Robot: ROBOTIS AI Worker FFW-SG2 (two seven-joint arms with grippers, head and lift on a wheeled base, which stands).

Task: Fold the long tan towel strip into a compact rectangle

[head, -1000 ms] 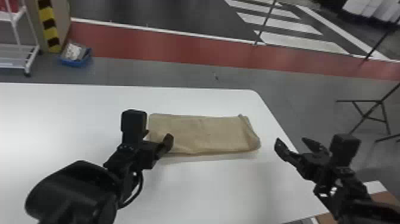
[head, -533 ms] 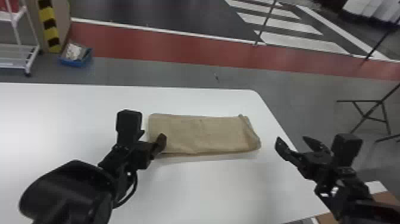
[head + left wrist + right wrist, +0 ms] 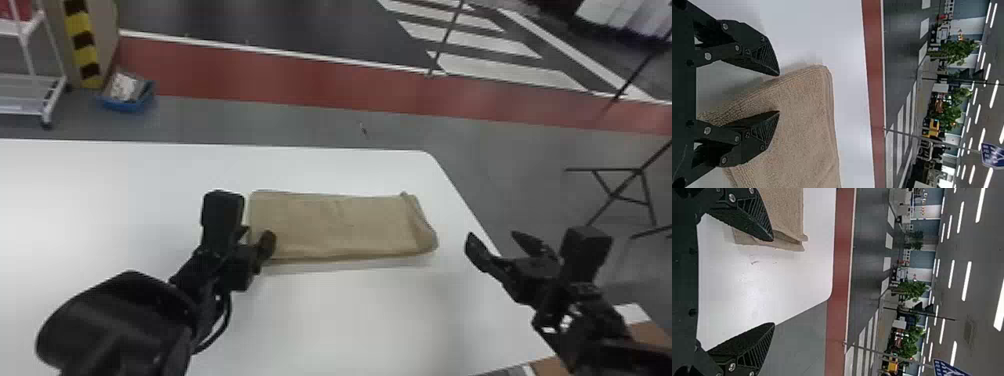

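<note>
The tan towel lies flat on the white table as a folded, layered rectangle, its right end slightly skewed with a raised edge. My left gripper is at the towel's left end, near the front corner. In the left wrist view, my left gripper stands open, one finger over the towel and the other just beyond its edge. My right gripper is parked open to the right of the towel. From the right wrist, the right gripper has the towel's end beyond one finger.
The white table has its right edge close to the right gripper. On the floor behind stand a blue bin and a white wheeled rack. A black folding stand is at the right.
My left gripper has shifted a little to the left at the towel's left end. The right gripper has barely moved, and the towel lies as before.
</note>
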